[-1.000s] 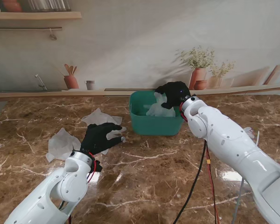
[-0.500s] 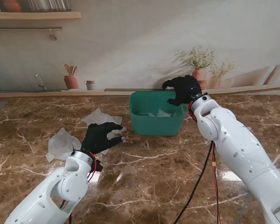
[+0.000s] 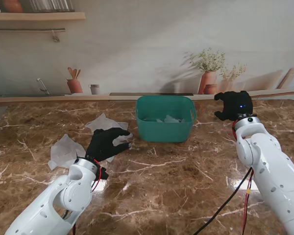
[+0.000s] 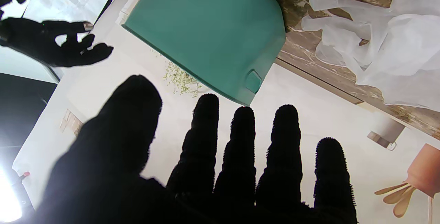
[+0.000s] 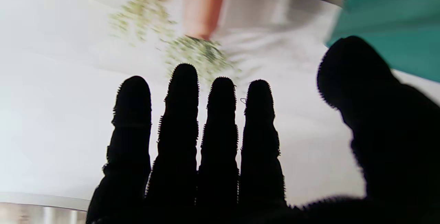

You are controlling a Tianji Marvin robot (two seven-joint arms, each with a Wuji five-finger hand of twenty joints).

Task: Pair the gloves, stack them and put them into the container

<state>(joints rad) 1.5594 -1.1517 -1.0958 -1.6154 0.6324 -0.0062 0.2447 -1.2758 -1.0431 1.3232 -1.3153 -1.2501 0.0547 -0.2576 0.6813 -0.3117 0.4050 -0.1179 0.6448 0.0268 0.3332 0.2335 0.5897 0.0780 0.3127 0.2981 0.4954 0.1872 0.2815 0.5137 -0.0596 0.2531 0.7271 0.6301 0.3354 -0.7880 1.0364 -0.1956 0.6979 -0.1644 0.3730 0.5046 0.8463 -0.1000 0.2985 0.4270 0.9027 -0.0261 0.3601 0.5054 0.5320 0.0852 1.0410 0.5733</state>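
Note:
A green container (image 3: 165, 119) stands on the marble table at mid-back, with pale translucent gloves (image 3: 162, 119) lying inside. My right hand (image 3: 233, 104) hovers open and empty to the right of the container, fingers spread. My left hand (image 3: 105, 144) is open, palm down, just over a translucent glove (image 3: 118, 140) left of the container. Two more translucent gloves lie nearby: one (image 3: 104, 122) farther from me, one (image 3: 65, 151) at the left. The left wrist view shows the container (image 4: 209, 34), a crumpled glove (image 4: 378, 41) and the right hand (image 4: 51, 43); my own fingers (image 4: 242, 148) hold nothing.
A wooden ledge (image 3: 49, 100) runs along the table's far edge, backed by a printed wall with pots and plants. Black and red cables (image 3: 235, 200) hang from the right arm over the table's near right.
The right hand let go of a translucent glove into the container, rose, and swung right, away from the container. The left hand stayed put.

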